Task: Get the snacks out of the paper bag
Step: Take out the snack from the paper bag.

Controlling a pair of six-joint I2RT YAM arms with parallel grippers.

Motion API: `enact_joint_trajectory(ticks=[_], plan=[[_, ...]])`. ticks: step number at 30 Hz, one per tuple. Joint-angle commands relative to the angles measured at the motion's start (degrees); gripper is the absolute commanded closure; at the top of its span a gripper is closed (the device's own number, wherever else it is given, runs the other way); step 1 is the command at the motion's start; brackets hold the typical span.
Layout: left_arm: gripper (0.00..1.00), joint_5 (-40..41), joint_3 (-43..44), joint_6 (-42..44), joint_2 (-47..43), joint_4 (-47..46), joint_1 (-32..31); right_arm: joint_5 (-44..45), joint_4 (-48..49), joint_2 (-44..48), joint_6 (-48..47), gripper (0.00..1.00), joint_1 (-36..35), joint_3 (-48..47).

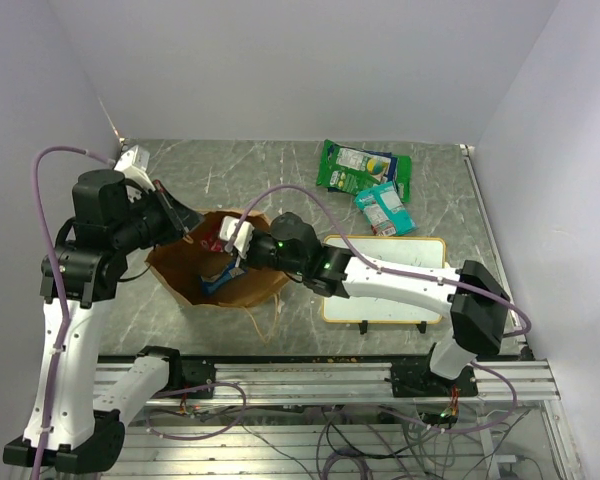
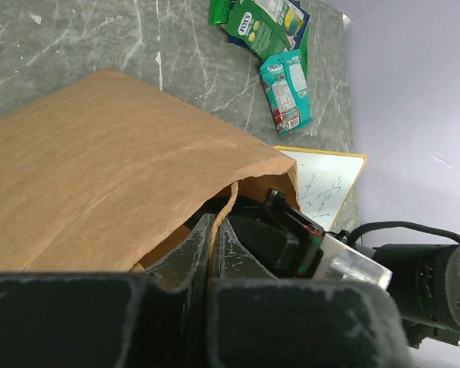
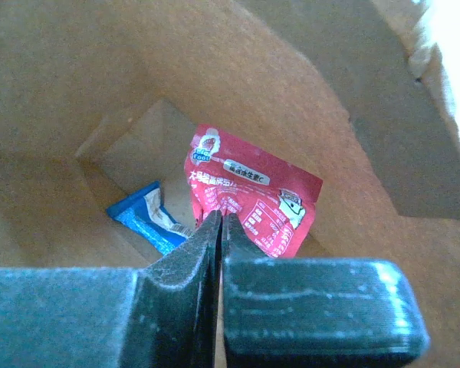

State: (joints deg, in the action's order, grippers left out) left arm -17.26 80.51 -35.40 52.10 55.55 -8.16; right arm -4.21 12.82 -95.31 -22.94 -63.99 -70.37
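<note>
A: From above, where is the paper bag (image 1: 215, 285)?
B: It sits on the worktop (image 1: 240, 165), mouth open. The left pincer (image 1: 185, 225) is at its rim and the right pincer (image 1: 230, 262) is down inside. A green bag (image 1: 355, 165) and a teal pouch (image 1: 385, 208) lie outside, beyond the whiteboard (image 1: 400, 265).
A: And the left wrist view?
B: The left pincer is clenched on the bag's rim.
A: The right wrist?
B: Inside the bag, the right pincer is clamped on a pink-red packet (image 3: 249, 195). A blue pouch (image 3: 149, 218) lies on the bottom beside it.
</note>
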Motion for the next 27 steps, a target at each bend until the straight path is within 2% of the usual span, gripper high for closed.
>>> enact_joint_trajectory(ticks=[1,9,13,17,27], plan=[[0.93,-0.9,0.6,0.9,0.3,-1.5,-0.2,1.4,0.8,3.8,0.9,1.0,-0.1,0.0],[0.93,4.5,3.2,3.6,2.3,-0.3,-0.2,-1.3,-3.2,12.0,-2.6,1.0,-0.1,1.6],[0.93,10.4,7.8,6.1,4.5,2.3,-0.2,-5.3,-6.0,15.2,-3.5,1.0,-0.1,-0.2],[0.93,18.4,13.4,8.2,6.9,5.2,-0.2,-5.6,-5.1,17.2,-2.8,1.0,0.0,-1.5],[0.93,35.1,21.4,13.2,10.2,9.4,-0.2,1.3,-5.9,13.9,-6.8,1.0,1.0,-15.5]])
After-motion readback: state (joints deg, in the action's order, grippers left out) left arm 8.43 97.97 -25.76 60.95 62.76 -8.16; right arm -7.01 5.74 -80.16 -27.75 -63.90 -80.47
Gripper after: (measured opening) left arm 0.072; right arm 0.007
